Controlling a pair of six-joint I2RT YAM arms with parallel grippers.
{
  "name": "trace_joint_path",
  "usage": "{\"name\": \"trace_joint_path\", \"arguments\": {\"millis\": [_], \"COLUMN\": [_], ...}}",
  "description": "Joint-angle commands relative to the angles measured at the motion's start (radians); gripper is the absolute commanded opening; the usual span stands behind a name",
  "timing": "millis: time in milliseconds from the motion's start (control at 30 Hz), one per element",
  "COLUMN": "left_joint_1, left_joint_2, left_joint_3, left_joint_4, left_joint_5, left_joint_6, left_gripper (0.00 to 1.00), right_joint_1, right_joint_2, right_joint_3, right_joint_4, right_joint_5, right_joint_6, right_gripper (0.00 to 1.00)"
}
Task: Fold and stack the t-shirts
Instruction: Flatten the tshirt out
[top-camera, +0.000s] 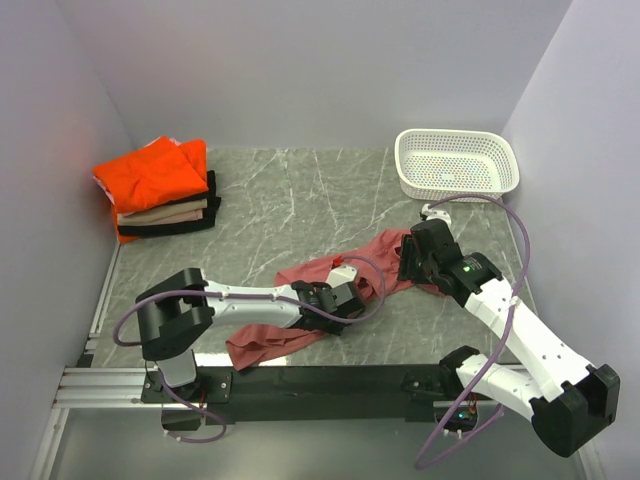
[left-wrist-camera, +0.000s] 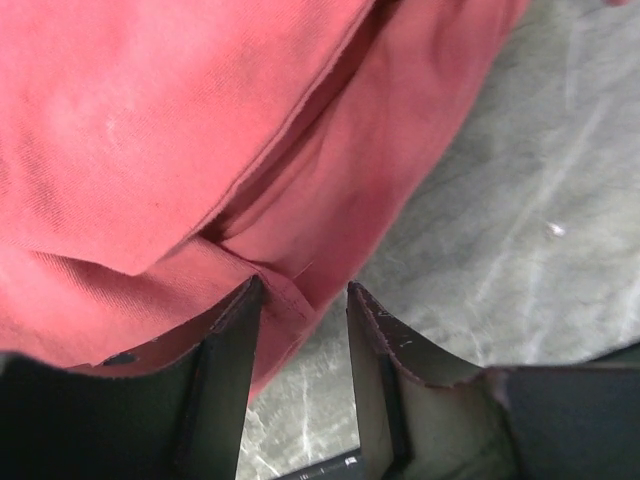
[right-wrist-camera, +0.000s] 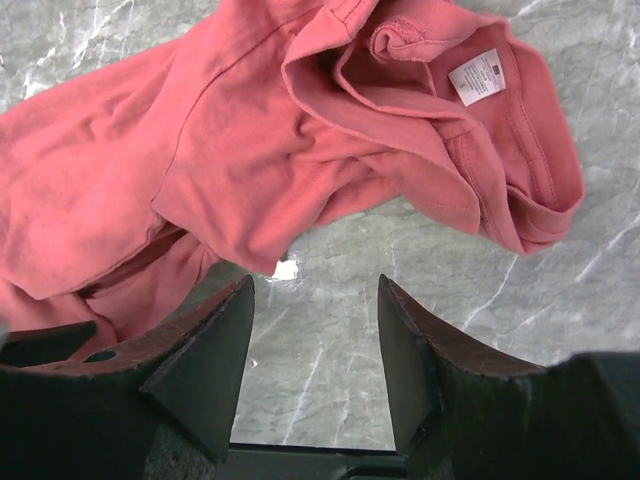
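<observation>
Left arm (top-camera: 250, 297) across partly hidden salmon shirt (top-camera: 262, 342)

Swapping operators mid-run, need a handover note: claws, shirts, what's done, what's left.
Left claw: open, a fold of the red shirt between the jaws, not clamped.
Right claw: open, empty, above the table beside that shirt.
Red shirt: crumpled, unfolded, mid-table.
Done: orange shirt, beige shirt, black shirt folded, stacked far left.
Left: fold the red shirt, stack it.

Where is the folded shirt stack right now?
Top view: the folded stack sits in the far left corner of the marble table, across from the white basket at far right.
</observation>
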Motion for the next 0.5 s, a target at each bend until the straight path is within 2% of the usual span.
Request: {"name": "trace_joint_path", "arguments": {"millis": [0, 200, 333, 467], "left_joint_1": [-0.01, -0.016, -0.014, -0.014], "left_joint_2": [0.039, 0.036, 0.048, 0.025], "left_joint_3": [0.04, 0.035, 0.041, 0.034], "left_joint_4": [-0.051, -0.06, -0.065, -0.054], "left_joint_5": [-0.044, -0.07, -0.068, -0.067], "left_joint_6": [-0.023, -0.027, -0.027, -0.029], "left_gripper": [0.45, 0.34, 0.2, 0.15], "right_joint_1": [-0.008, -0.01, -0.011, -0.014], "right_joint_2": [-0.011, -0.013, -0.013, -0.012], "right_joint_3": [-0.006, -0.009, -0.012, -0.013], "right_joint_4": [0.036, 0.038, 0.04, 0.043], "right_joint_5": [0.004, 0.005, 0.004, 0.002], "right_joint_6": [0.003, 0.001, 0.001, 0.0], "right_gripper": [0.6, 0.6, 0.6, 0.6]}}
